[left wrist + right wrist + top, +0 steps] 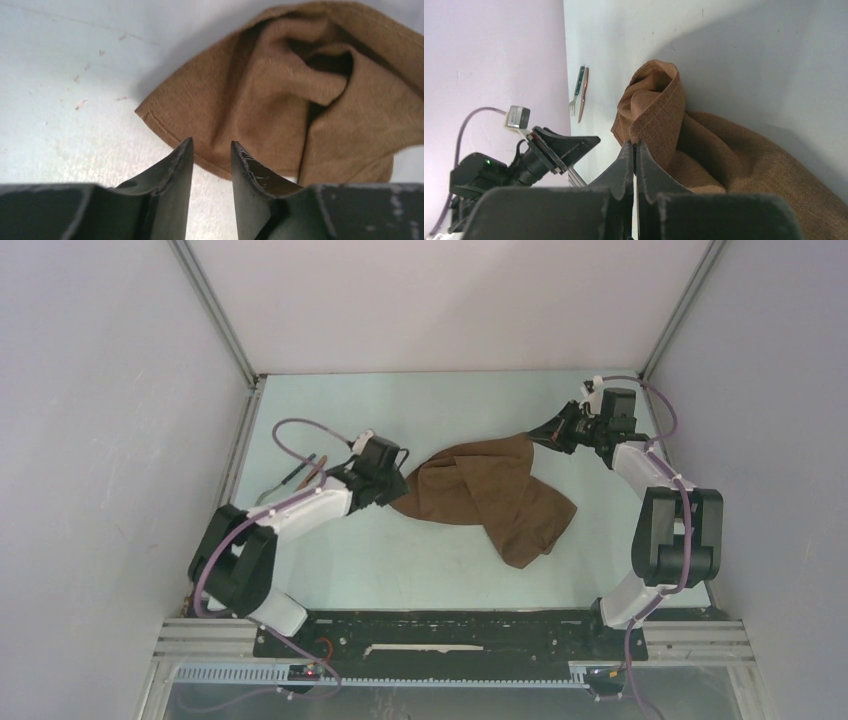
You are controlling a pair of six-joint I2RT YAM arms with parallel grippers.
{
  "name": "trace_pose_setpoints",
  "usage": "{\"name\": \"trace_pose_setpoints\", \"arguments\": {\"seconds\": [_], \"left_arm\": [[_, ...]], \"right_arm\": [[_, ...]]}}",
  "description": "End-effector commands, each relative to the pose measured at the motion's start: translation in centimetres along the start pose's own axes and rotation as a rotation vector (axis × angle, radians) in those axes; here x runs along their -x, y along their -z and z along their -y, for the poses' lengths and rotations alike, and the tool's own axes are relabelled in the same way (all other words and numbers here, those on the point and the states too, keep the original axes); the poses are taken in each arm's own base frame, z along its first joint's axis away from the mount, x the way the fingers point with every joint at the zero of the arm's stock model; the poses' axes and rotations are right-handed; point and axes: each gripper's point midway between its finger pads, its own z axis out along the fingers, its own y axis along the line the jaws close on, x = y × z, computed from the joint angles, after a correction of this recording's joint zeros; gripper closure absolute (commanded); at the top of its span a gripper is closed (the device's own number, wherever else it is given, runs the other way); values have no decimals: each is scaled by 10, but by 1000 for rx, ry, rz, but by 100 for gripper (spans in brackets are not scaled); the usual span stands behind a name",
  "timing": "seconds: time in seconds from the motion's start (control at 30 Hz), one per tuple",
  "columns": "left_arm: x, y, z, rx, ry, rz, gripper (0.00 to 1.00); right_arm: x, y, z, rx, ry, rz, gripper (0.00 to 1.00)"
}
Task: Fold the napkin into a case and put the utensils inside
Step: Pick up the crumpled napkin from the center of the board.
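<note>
1. Currently your napkin [490, 498] lies bunched in a loose brown heap near the middle of the table [420, 570]. It has deep folds, and one lobe trails toward the near right.
2. Its far right corner is drawn out toward the right gripper [634, 145], so the cloth runs in a ridge from the heap up to that corner.
3. You have the right gripper clenched on that corner. In the right wrist view the jaws meet, with the stitched hem pinched at their tips.
4. Your left gripper [211, 144] sits low over the table at the napkin's left edge. Its jaws stand apart with a narrow gap and nothing is pinched in it, so it is released. The hemmed edge of the cloth shows through the gap just past the fingertips [184, 150]. You cannot tell whether the tips touch it.
5. The utensils [303, 472] lie on the table well to the left of the napkin, near the left wall [100, 440] and just beyond the left arm [300, 510].
6. The fork [578, 91] has silver tines and a dark handle. The thin reddish-brown knife [583, 96] lies just beside it, roughly parallel.
7. Both utensils rest apart from the cloth and from either gripper.
</note>
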Motion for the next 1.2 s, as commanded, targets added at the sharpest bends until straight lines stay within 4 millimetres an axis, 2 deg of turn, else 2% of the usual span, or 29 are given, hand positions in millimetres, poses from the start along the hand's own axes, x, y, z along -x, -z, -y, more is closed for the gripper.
{"name": "trace_pose_setpoints", "arguments": {"seconds": [0.0, 0.2, 0.5, 0.6, 0.77, 0.97, 1.1, 1.17], "left_arm": [[2, -4, -39, 301, -74, -50, 58], [7, -15, -31, 423, -38, -80, 55], [1, -36, -34, 545, -5, -132, 59], [4, -42, -39, 561, -13, -129, 58], [9, -48, -48, 570, -29, -118, 51], [2, -55, -60, 590, -27, -133, 51], [0, -64, -64, 578, -26, -143, 55], [4, -67, -64, 559, -34, -125, 65]], "right_arm": [[2, 4, -7, 26, 41, 11, 100], [2, 3, -7, 30, 42, 10, 100], [1, 2, -6, 40, 38, 10, 100], [0, 2, -6, 42, 37, 8, 100], [-2, 2, -6, 44, 37, 4, 100], [-3, 0, -5, 44, 38, 0, 100], [-5, -2, -3, 42, 34, -6, 100], [-5, -2, -3, 42, 33, -7, 100]]}}
